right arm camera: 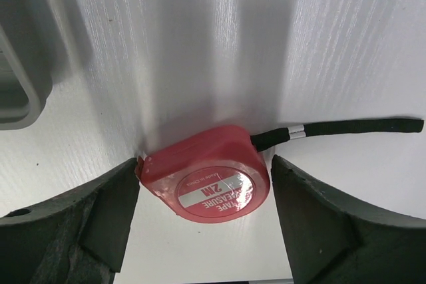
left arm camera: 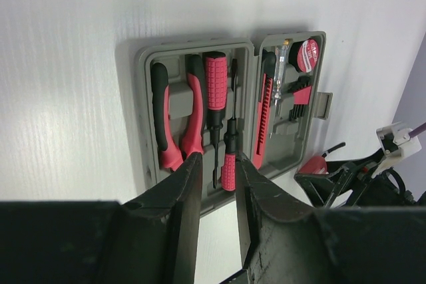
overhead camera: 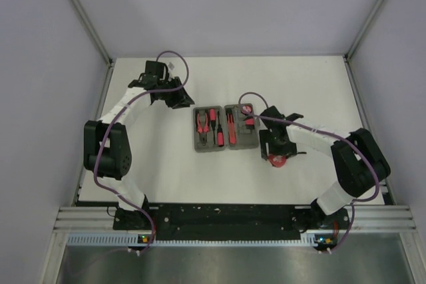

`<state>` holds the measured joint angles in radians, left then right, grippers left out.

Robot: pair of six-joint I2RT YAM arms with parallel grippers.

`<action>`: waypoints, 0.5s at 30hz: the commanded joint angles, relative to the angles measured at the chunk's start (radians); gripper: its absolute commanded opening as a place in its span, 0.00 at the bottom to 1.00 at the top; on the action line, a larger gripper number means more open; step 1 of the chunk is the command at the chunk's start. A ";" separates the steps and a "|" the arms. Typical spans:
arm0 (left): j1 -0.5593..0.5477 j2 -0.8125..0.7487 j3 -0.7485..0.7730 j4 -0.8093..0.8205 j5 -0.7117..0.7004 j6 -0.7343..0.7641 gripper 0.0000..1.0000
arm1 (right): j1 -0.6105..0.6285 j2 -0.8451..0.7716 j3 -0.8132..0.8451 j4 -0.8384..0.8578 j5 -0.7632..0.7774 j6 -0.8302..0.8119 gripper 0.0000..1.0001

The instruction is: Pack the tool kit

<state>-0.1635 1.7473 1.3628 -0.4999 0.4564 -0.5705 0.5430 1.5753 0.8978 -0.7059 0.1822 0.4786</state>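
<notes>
The grey case (overhead camera: 225, 128) lies open in mid-table, also seen in the left wrist view (left arm camera: 200, 194). Its left half holds red-and-black pliers (left arm camera: 174, 114) and screwdrivers (left arm camera: 216, 98). Its right half holds a red knife (left arm camera: 263, 121) and a thin tester screwdriver (left arm camera: 279, 71). The red tape measure (right arm camera: 206, 181) lies on the table to the right of the case (overhead camera: 278, 160). My right gripper (right arm camera: 204, 164) is open with a finger on each side of it, the left finger at its corner. My left gripper (left arm camera: 217, 161) is mostly shut and empty, just behind the case's far-left corner (overhead camera: 178, 96).
The tape measure's black strap (right arm camera: 346, 128) trails across the table to the right. A corner of the case (right arm camera: 16, 91) shows at the left of the right wrist view. Grey walls close off the table at the back and sides.
</notes>
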 commanded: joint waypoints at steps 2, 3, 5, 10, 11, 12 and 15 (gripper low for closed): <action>0.009 -0.017 -0.011 0.031 0.011 0.006 0.30 | 0.015 0.025 0.012 0.014 -0.001 0.023 0.68; 0.009 -0.017 -0.010 0.031 0.011 0.008 0.30 | 0.017 0.023 0.010 0.017 -0.009 0.029 0.64; 0.009 -0.017 -0.011 0.031 0.011 0.006 0.30 | 0.020 0.028 0.010 0.025 -0.023 0.029 0.58; 0.010 -0.017 -0.011 0.031 0.014 0.006 0.30 | 0.025 0.026 0.044 0.017 -0.036 0.035 0.36; 0.010 -0.017 -0.008 0.027 0.014 0.008 0.30 | 0.025 0.022 0.062 0.010 -0.041 0.040 0.34; 0.010 -0.017 -0.008 0.027 0.014 0.008 0.30 | 0.025 0.015 0.091 -0.003 -0.044 0.038 0.33; 0.012 -0.019 -0.007 0.024 0.016 0.008 0.30 | 0.026 0.012 0.212 -0.055 -0.056 0.025 0.32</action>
<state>-0.1585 1.7473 1.3628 -0.4999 0.4564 -0.5705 0.5529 1.5959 0.9504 -0.7303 0.1486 0.5018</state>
